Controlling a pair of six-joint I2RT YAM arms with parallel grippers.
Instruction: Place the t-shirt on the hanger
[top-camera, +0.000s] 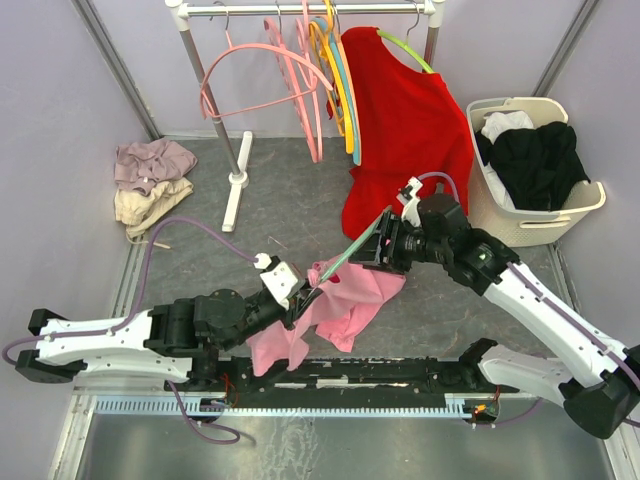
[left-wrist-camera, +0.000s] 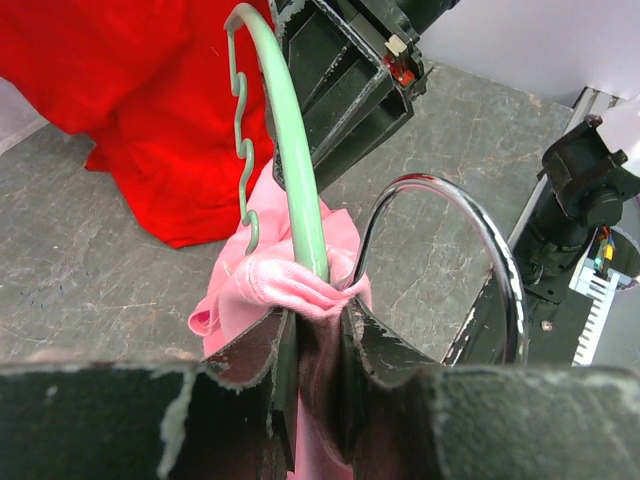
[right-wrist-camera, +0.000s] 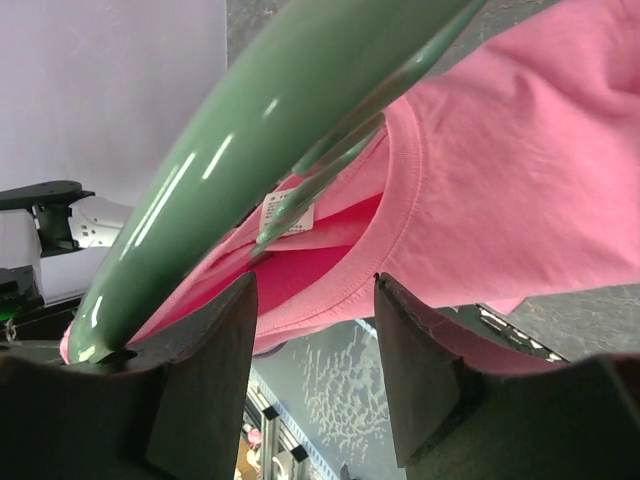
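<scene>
Your left gripper (left-wrist-camera: 318, 315) clamps t-shirt (top-camera: 350, 300) collar against hanger (left-wrist-camera: 295, 170); right gripper (right-wrist-camera: 315, 290) jaws apart alongside. Shoulders undraped: roughly midway, I judge.

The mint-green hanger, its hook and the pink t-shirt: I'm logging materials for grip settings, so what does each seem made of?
The pale mint-green hanger looks like smooth glossy plastic, with bright streak highlights along its arm. Its silvery hook: probably polished metal, mirror-like. The bubblegum-pink t-shirt: soft matte knit, likely cotton, with a ribbed stitched collar and folds.
</scene>
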